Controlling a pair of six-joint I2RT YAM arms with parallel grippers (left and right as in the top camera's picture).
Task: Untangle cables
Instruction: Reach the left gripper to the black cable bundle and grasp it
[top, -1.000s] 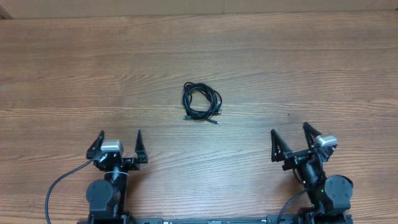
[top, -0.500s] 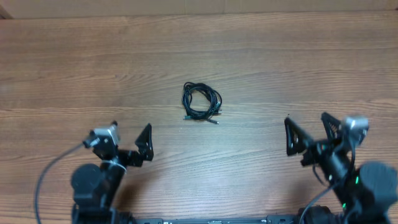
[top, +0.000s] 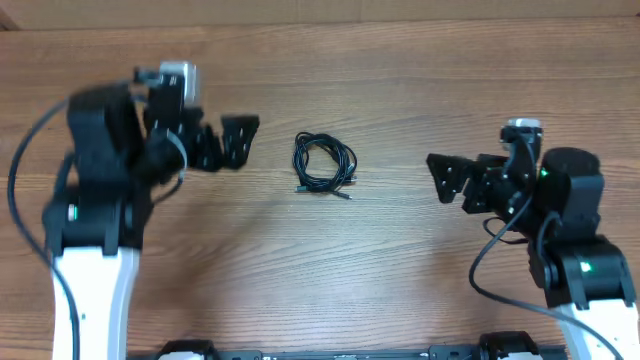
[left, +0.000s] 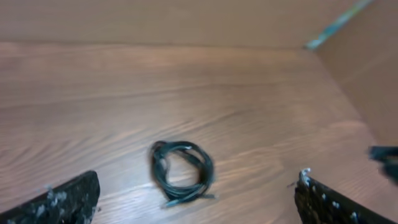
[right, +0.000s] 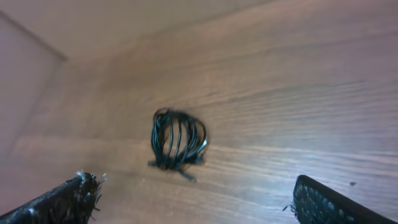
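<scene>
Guide the open left gripper (top: 244, 142) and open right gripper (top: 442, 180) onto opposite loops of the black coiled cable (top: 324, 163) between them.

Pretty plain setup here: a brown wood-grain table (top: 400, 90) fills nearly the whole overhead view, with the grain running side to side. A pale tan wall (top: 320, 10) runs along its far edge. In the left wrist view there's a similar tan side panel (left: 373, 74) on the right, with a teal strip (left: 336, 23) at the corner. The light is soft and even, and the shadows are faint.
</scene>
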